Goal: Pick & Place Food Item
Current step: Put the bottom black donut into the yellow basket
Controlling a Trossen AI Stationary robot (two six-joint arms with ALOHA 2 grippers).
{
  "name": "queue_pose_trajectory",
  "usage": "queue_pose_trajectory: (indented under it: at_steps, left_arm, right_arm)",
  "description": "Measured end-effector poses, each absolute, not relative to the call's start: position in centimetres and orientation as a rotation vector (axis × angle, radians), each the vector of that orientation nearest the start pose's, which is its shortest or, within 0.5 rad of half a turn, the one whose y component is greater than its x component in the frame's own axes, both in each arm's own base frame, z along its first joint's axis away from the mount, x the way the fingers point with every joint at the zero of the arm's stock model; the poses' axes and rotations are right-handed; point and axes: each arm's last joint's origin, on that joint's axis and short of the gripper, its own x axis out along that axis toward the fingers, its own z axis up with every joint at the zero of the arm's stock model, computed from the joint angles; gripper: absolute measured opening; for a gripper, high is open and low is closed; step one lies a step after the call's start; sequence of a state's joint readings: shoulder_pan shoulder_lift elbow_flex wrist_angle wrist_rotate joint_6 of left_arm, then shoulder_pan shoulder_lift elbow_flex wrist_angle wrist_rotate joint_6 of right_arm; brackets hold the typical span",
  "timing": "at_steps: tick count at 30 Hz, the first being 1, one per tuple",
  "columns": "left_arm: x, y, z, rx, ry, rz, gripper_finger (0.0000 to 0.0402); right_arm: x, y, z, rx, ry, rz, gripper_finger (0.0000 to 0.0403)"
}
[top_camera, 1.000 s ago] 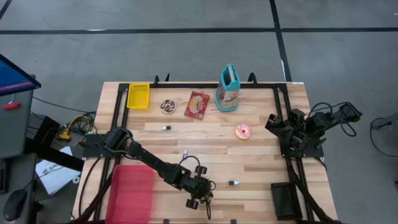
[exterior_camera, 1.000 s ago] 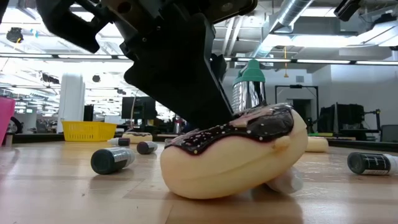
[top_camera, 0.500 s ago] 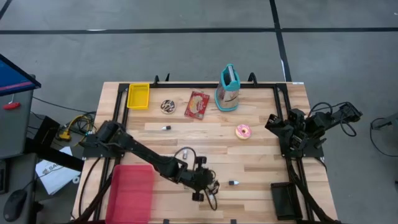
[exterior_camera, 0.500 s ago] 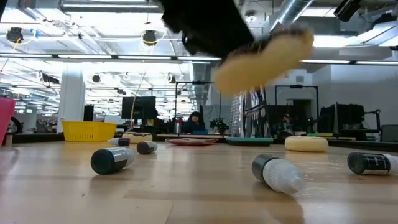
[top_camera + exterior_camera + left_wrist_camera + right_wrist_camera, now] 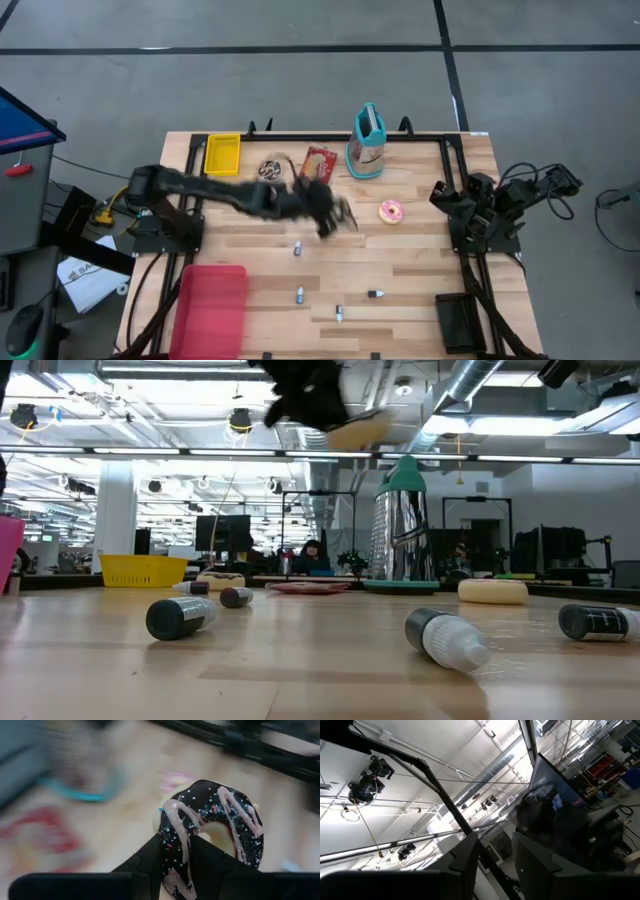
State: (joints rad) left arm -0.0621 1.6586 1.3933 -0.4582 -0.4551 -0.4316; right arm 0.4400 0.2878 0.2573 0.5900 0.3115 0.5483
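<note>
A chocolate-iced donut (image 5: 215, 820) with pink stripes and sprinkles hangs in the air over the middle of the wooden table (image 5: 420, 260). My left gripper (image 5: 335, 218) is shut on it. In the low view the donut's tan underside (image 5: 358, 428) shows high above the tabletop, under the dark left gripper (image 5: 315, 400). My right gripper (image 5: 496, 845) is folded back at the table's right side (image 5: 470, 205). It points up at the ceiling, fingers apart, with nothing between them. My left gripper pinches the donut's ring at its near part (image 5: 177, 865) between the two fingers. One finger (image 5: 150, 862) is on the outer rim and the other (image 5: 212, 862) is beside the hole. The donut is lifted clear of the table, icing side toward the wrist camera.
A pink-iced donut (image 5: 391, 211) lies just right of the left gripper. At the far edge stand a yellow bin (image 5: 222, 153), a red packet (image 5: 318, 168) and a metal grater on a teal base (image 5: 368, 145). A red tray (image 5: 212, 310) is near left. Small bottles (image 5: 299, 294) lie scattered near the front.
My left gripper has risen from the table's near edge and swung toward the far edge, turning as it went. The chocolate donut, which lay on the table, is now lifted clear and carried along over the table's middle. A small bottle stays where the donut lay.
</note>
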Motion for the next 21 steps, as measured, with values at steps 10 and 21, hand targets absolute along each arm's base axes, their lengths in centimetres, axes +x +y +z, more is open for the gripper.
queue_pose_trajectory:
  at_steps: [10,21]
  left_arm:
    - [24.9,9.0,35.5,-0.412,0.675,1.026,0.0076]
    - [17.0,11.8,35.6,-0.486,0.822,1.441,0.0076]
  right_arm:
    - [8.8,3.2,28.3,0.746,-0.494,0.272,0.0113]
    - [8.7,2.8,28.7,0.713,-0.554,0.232,0.0113]
